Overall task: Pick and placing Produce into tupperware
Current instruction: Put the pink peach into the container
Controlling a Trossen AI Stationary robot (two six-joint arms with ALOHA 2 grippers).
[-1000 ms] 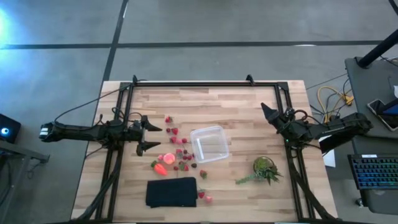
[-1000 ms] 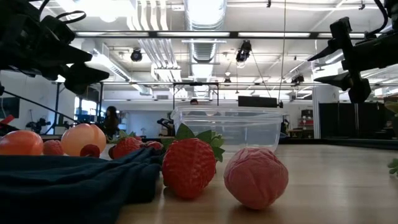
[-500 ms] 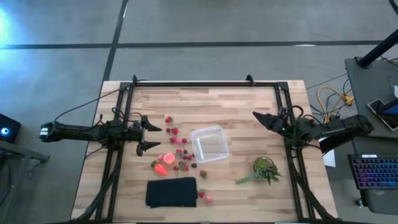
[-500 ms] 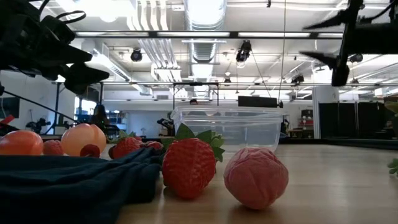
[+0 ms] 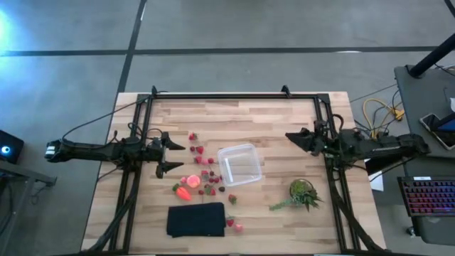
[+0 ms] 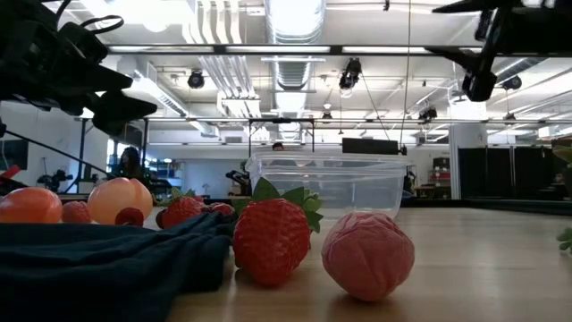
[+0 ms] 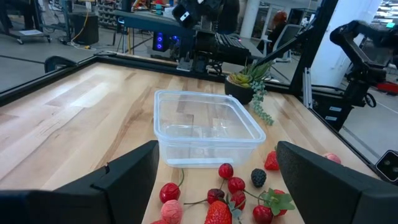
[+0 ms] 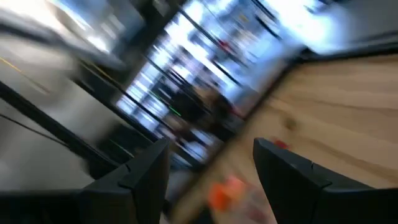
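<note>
clear square plastic tupperware with rounded corners (image 5: 239,163), upright, open, empty, mid-table. small red strawberry-like produce pieces with green bits (image 5: 205,172) scattered just left of it. orange-red carrot-like piece (image 5: 183,192) and pinkish round piece (image 5: 190,181) near them. two more red pieces (image 5: 234,225) nearer the front edge.

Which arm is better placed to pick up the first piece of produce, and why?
Left. Its open hand sits right beside the produce, on its side of the tupperware. The right hand is across that container.
</note>
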